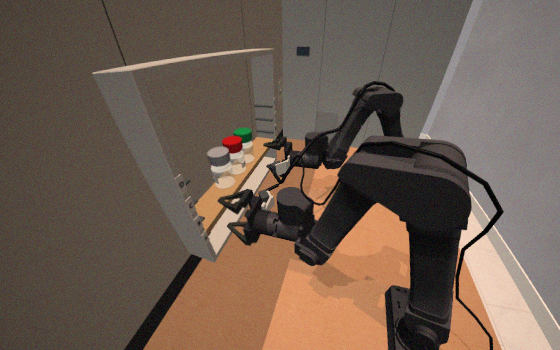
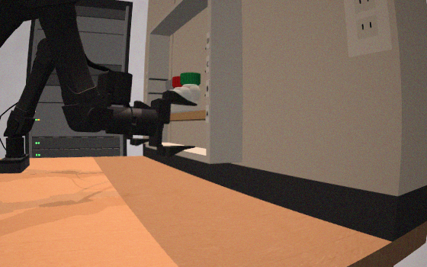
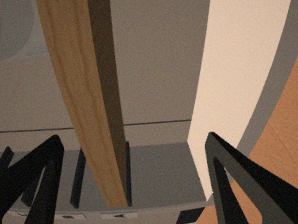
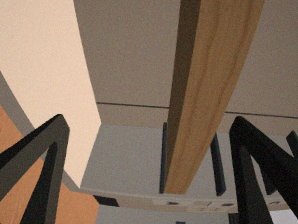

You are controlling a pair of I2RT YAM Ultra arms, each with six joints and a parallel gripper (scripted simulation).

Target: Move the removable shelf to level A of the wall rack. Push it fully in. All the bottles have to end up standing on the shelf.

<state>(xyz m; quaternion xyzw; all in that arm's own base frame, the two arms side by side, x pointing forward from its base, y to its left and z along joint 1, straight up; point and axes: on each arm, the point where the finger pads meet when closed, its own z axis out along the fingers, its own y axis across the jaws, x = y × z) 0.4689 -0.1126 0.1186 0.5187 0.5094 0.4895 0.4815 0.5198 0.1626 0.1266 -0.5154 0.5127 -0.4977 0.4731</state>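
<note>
The shelf (image 1: 212,200) (image 2: 188,115) (image 3: 80,85) (image 4: 215,75) sits in the wall rack (image 1: 155,160) (image 2: 226,76) (image 3: 160,170) (image 4: 130,155), apparently at level A, 3 bottles (image 1: 237,162) (image 2: 188,91) upright on it; full depth is hard to confirm. A finger catching its front edge on withdrawal could drag it out or topple bottles. Near left gripper (image 1: 225,213) (image 2: 146,123) (image 3: 134,137) and far right gripper (image 1: 269,156) (image 2: 195,126) (image 4: 147,122) point wallward, wide open, empty.
</note>
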